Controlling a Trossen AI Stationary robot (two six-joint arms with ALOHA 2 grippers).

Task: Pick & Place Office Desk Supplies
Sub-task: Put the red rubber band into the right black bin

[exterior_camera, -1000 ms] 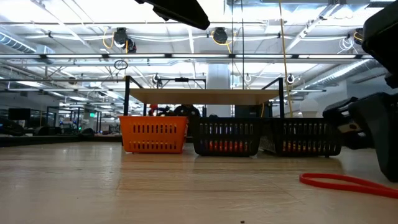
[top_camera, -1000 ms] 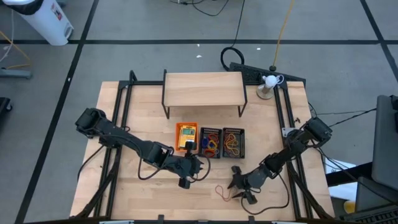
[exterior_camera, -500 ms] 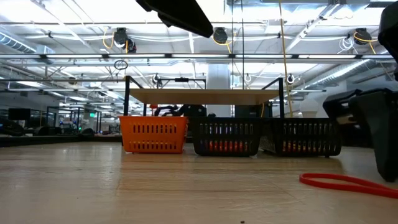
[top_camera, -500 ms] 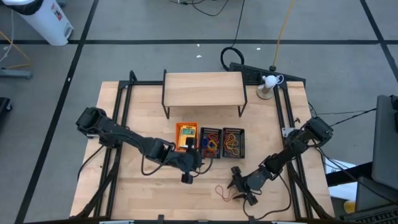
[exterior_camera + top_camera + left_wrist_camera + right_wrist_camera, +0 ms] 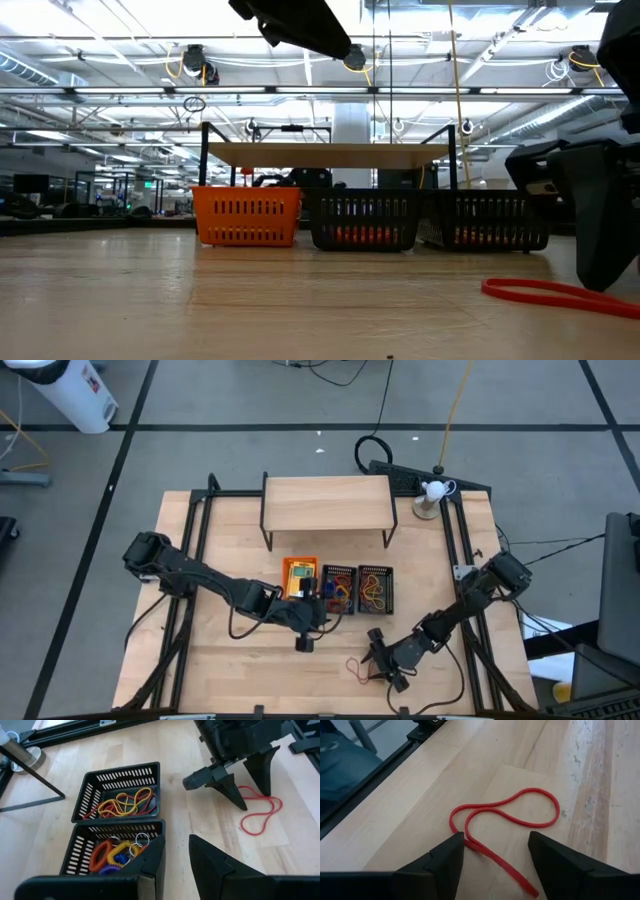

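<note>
While both jaws stand apart, empty:
Far black tray [image 5: 120, 790]: yellow, red bands.
Near black tray [image 5: 112, 851]: coiled cords, rings.
Right gripper [image 5: 496, 851]: spread over red band [image 5: 505, 827].
Left gripper [image 5: 176, 857]: slightly parted beside near tray.

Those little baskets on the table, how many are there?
3, in a row in front of the wooden shelf: an orange basket on the left, a black basket in the middle, another black basket on the right.
</note>
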